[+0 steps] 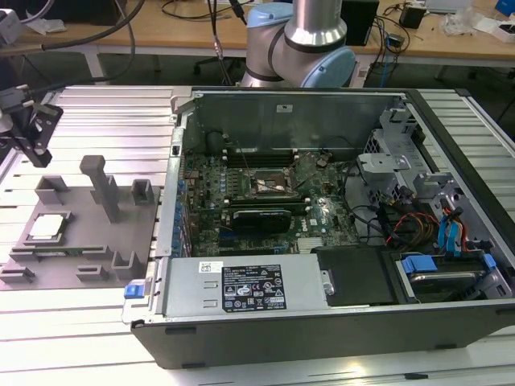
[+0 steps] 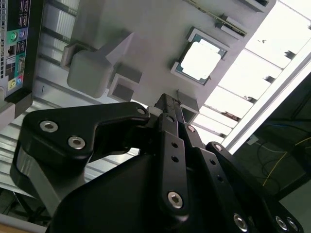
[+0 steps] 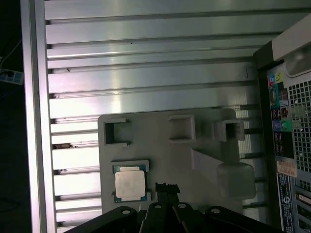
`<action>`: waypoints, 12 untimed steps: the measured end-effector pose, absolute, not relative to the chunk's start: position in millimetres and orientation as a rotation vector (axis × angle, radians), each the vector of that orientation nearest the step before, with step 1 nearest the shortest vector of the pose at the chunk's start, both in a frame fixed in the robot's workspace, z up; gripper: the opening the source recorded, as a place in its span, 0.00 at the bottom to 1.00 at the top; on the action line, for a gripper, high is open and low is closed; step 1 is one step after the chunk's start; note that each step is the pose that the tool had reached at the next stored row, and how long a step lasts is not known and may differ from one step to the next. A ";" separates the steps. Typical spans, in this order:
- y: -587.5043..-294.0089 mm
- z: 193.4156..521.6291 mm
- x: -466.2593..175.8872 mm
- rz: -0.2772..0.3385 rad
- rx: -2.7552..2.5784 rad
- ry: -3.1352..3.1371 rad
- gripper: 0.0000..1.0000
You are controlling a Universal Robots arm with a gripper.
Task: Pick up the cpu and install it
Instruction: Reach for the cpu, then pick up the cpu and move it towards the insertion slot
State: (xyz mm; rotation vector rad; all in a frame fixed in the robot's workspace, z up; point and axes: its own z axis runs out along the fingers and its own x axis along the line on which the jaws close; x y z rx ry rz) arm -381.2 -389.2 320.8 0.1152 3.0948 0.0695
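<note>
The gripper [image 3: 165,188] looks closed and holds nothing. It hangs above the grey holder plate [image 3: 165,160] on the ribbed surface [image 3: 146,73]. The cpu [image 3: 129,185] lies flat in its recess on that plate, just to one side of the gripper's tips and below them, untouched. The open computer case [image 1: 322,322] and its socket [image 1: 269,183] are well away from the gripper. As I judge it, neither pickup nor installation is done.
</note>
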 end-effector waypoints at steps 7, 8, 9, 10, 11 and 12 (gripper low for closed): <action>-390.3 319.5 -382.2 0.069 0.115 3.095 0.11; -390.3 319.5 -382.2 0.069 0.115 3.095 0.11; -390.3 319.4 -382.2 0.070 0.115 3.095 0.11; -390.3 319.4 -382.2 0.070 0.115 3.095 0.11; -390.3 319.4 -382.2 0.070 0.115 3.095 0.11; -390.3 319.4 -382.2 0.070 0.115 3.095 0.11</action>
